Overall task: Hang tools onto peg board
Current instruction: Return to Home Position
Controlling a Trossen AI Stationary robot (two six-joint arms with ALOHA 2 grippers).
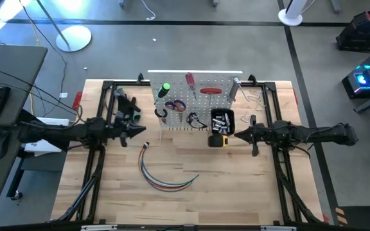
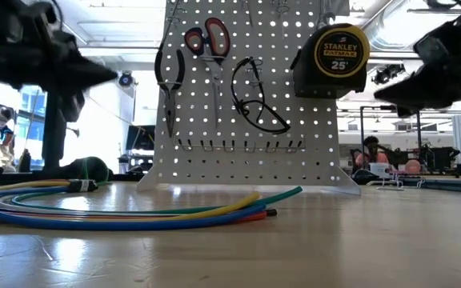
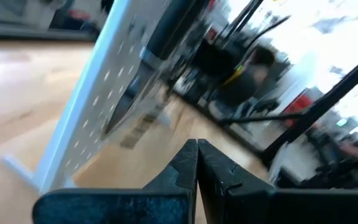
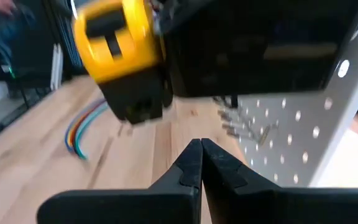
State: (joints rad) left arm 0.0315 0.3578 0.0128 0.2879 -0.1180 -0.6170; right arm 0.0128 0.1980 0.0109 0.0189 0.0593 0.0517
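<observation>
Tools hang on the peg board (image 1: 198, 96), which stands upright at the far middle of the worktop (image 1: 236, 186). On its face the low view shows red scissors (image 2: 207, 38) near the top. Black pliers (image 2: 169, 76) hang just left of them. A thin black loop (image 2: 258, 104) that I cannot identify hangs right of them. From above, a green screwdriver (image 1: 165, 88) and a red screwdriver (image 1: 189, 80) sit at the board's top left. A yellow tape (image 1: 219, 140) hangs at the board's right side, touching the black bin (image 1: 222, 120).

The left claw (image 1: 144, 131) hovers above the worktop just left of the board's near left corner, pointing right. Its fingers (image 3: 182, 171) are pressed together with nothing between them. The right claw (image 1: 237, 135) hovers just right of the tape and bin, pointing left. Its fingers (image 4: 188, 168) are also pressed together and hold nothing. Neither claw touches the board or any tool.

A curved bundle of cables (image 1: 166, 176) lies on the worktop, near of the board and between the two arms.
</observation>
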